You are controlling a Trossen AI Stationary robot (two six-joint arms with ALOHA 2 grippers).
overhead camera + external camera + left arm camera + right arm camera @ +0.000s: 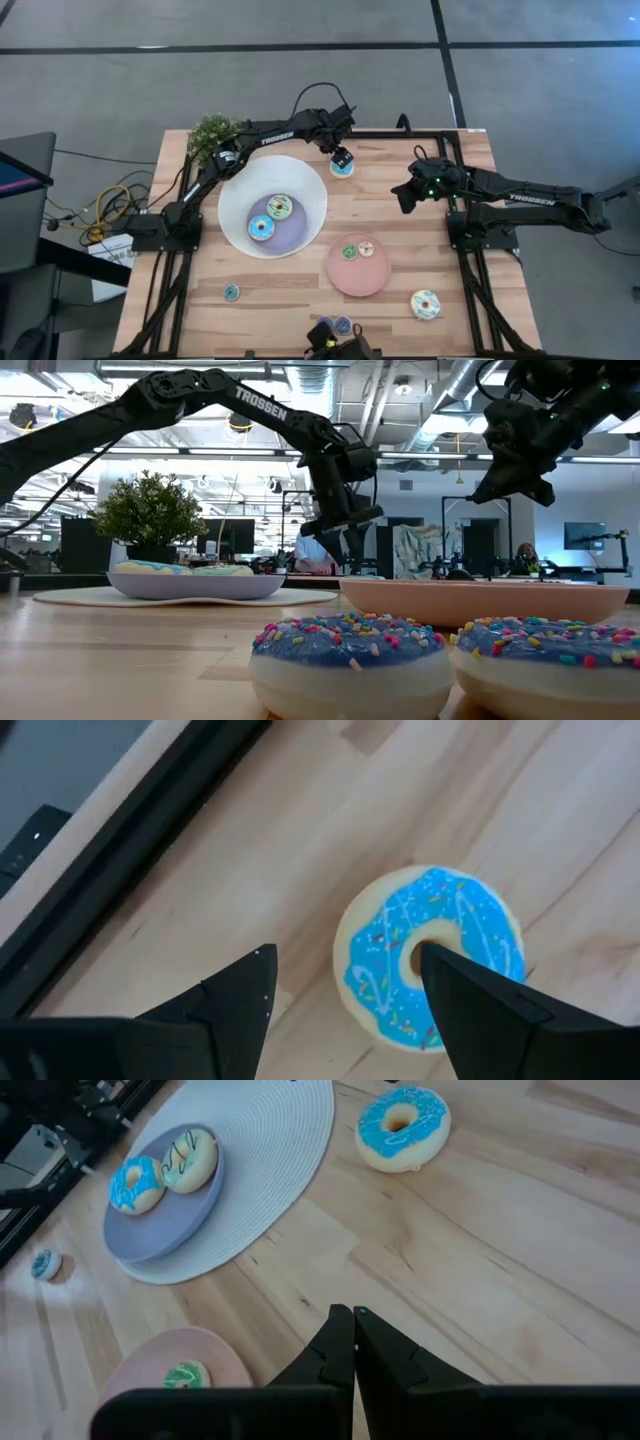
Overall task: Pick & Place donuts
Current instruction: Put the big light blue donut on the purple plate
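Two blue donuts [352, 660] cut off below, left hand [341, 157] in plain view

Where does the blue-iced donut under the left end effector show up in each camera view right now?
High view: blue-iced donut at the table's far edge, under the left end effector, beside the white placemat.
Low view: not visible; hidden behind the pink plate.
Left wrist view: donut centre-right, one finger over its hole.
Right wrist view: donut near the top, right of the placemat.
Shared landmark: the white placemat.
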